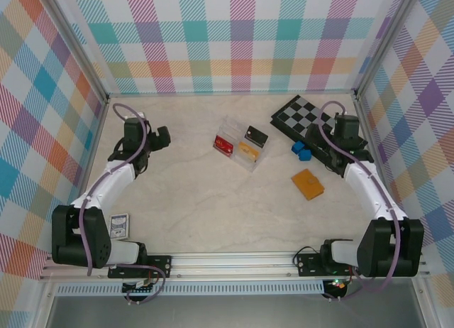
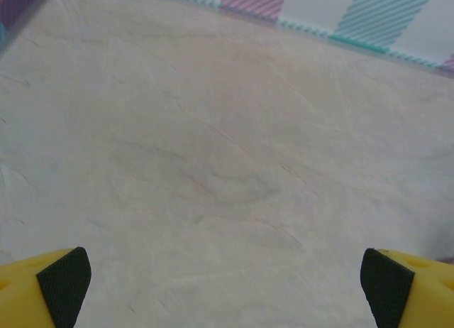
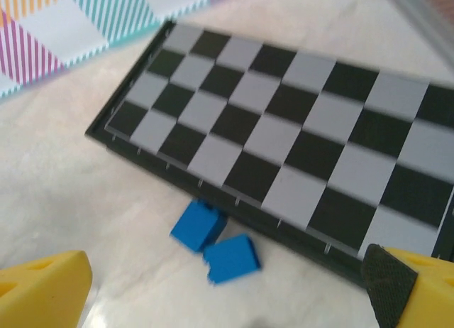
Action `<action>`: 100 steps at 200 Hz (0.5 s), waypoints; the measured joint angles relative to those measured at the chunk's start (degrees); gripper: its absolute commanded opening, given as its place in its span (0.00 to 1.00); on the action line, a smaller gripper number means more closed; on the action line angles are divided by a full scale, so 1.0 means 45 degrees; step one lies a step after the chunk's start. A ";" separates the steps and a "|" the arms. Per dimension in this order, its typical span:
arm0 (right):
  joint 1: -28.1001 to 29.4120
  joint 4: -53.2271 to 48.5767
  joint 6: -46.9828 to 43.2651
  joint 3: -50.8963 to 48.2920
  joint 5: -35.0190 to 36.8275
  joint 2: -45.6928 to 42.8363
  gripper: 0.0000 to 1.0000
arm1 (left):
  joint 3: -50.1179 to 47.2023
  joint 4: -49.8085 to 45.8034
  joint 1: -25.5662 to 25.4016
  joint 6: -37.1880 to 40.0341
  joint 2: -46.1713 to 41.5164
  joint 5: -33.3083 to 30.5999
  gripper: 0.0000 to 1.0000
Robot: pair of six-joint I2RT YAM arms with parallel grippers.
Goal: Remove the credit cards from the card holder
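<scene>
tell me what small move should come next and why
probably move the open right pincer nearer, over the card holder: it lies shut on the table beside that arm, untouched, while the pincer hangs by the chequered board and blue cubes, farther from the bases.

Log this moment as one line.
left gripper: open, over bare table | right gripper: open, above chequered board and blue cubes | wallet: on table, not held
</scene>
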 measured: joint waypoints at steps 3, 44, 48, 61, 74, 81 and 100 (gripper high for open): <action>0.0000 -0.0228 0.0078 0.0107 -0.0209 0.0029 0.97 | 0.0102 -0.0248 0.0000 -0.0126 -0.0005 0.0170 1.00; 0.0321 -0.1715 0.1001 0.0554 -0.3725 0.0913 0.91 | 0.0894 -0.2827 -0.0005 -0.1739 -0.0112 0.2608 1.00; 0.0481 -0.1724 0.1098 0.0554 -0.3988 0.1093 0.91 | 0.0913 -0.2997 -0.0029 -0.1855 -0.0112 0.2798 1.00; 0.1093 -0.1715 0.1336 0.0559 -0.4575 0.1642 0.86 | 0.0952 -0.3502 -0.0102 -0.2210 -0.0078 0.3293 1.00; 0.1826 -0.1676 0.1671 0.0622 -0.4959 0.2278 0.83 | 0.0962 -0.3837 -0.0189 -0.2477 0.0049 0.3585 1.00; 0.2268 -0.1647 0.1860 0.0695 -0.5042 0.2662 0.83 | 0.0962 -0.3939 -0.0267 -0.2574 0.0151 0.3657 1.00; 0.3230 -0.1418 0.2322 0.0933 -0.5047 0.3614 0.78 | 0.0957 -0.4104 -0.0651 -0.2841 0.0423 0.3789 1.00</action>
